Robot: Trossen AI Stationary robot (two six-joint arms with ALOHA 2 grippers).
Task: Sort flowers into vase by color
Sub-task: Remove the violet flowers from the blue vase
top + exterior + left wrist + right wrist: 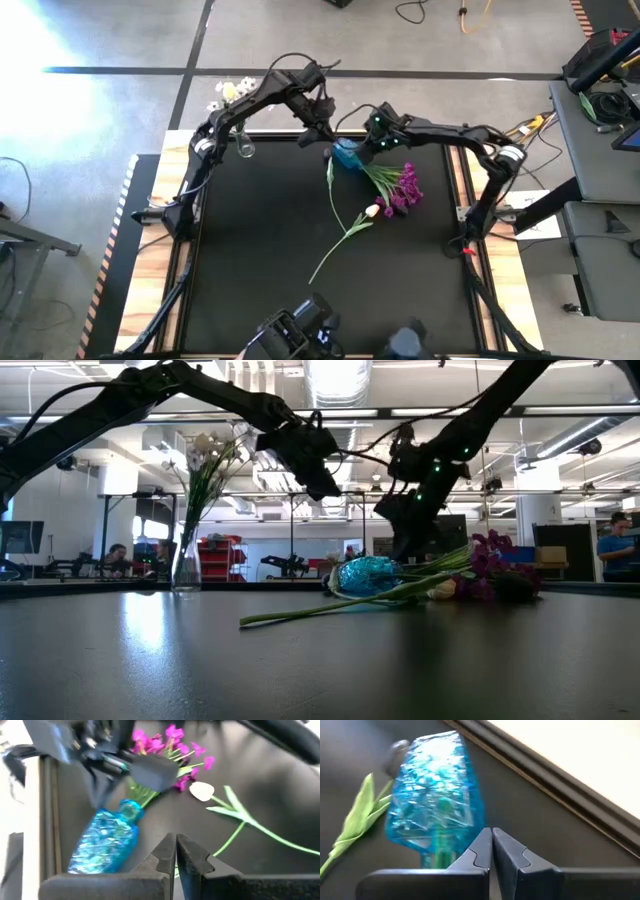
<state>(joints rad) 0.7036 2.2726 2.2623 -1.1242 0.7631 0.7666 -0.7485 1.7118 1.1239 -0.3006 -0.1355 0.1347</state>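
- We see the left gripper [322, 132] raised above the far middle of the mat, just beside the blue vase [347, 155]; in its wrist view the fingers [165, 854] are pressed together with nothing between them.
- The right gripper [372, 146] sits low at the blue vase, fingers [481, 849] likewise together and empty.
- The blue vase lies on its side on the black mat [260, 260], with the magenta spray [402, 188] stems at its mouth.
- A cream tulip [372, 211] lies on the mat beside the magenta blossoms, its stem running toward the near edge.
- White blossoms [232, 90] stand in a clear vase [245, 146] at the far left corner.
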